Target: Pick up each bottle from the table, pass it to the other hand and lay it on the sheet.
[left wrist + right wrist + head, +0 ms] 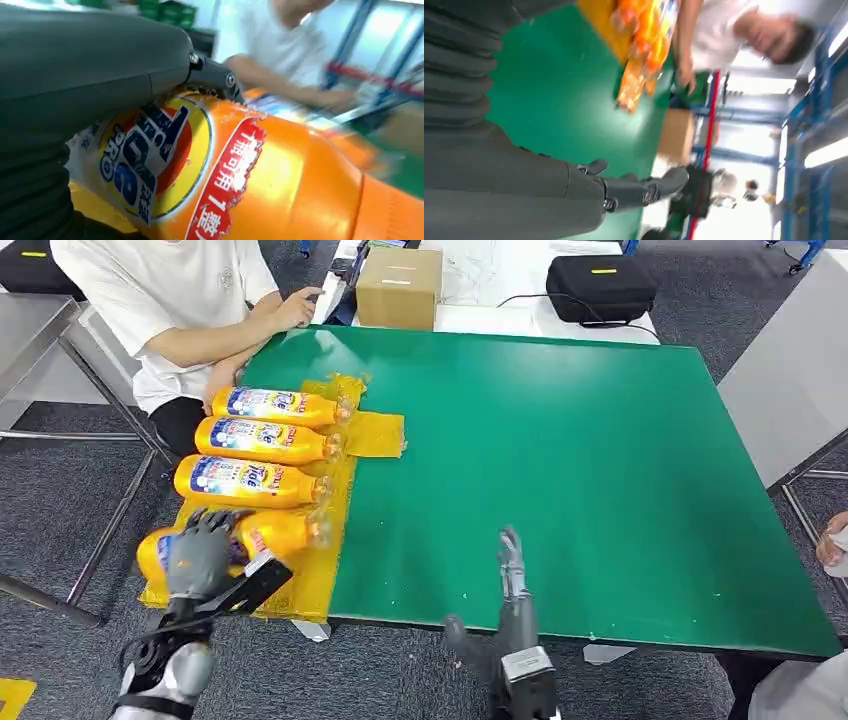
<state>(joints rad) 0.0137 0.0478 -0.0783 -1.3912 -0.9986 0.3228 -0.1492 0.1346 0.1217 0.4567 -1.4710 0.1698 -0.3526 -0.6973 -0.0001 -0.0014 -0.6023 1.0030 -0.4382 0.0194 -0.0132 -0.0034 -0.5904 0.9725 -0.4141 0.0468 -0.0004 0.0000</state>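
Bottles: three orange ones lie on their sides on the yellow sheet (pixel 375 432) at the left end of the green table (pixel 560 470), side by side in a column, long axes running left-right, caps toward the table's middle. Far bottle (pixel 277 405), second bottle (pixel 265 440) and third bottle (pixel 250 481) sit free, labels up. Fourth, nearest bottle (pixel 275 532) is held above the sheet, closest to the table's front edge; left hand (pixel 203 555) is draped over its base end, fingers curled around it, gripping. Left wrist view shows that bottle's label w/ blue letters close up under the thumb. Sheet's front edge runs about level w/ the table's front edge; its left side overhangs the table's left edge.

Right hand (pixel 512 580) is at the front edge near the middle, fingers straight and apart, holding nothing, palm on edge. Wide bare green to its right and beyond. A person (pixel 180 300) in white sits at the far left corner, forearm on the table, near the far bottle. Cardboard box (pixel 399 287) and black case (pixel 600 285) sit past the far edge.
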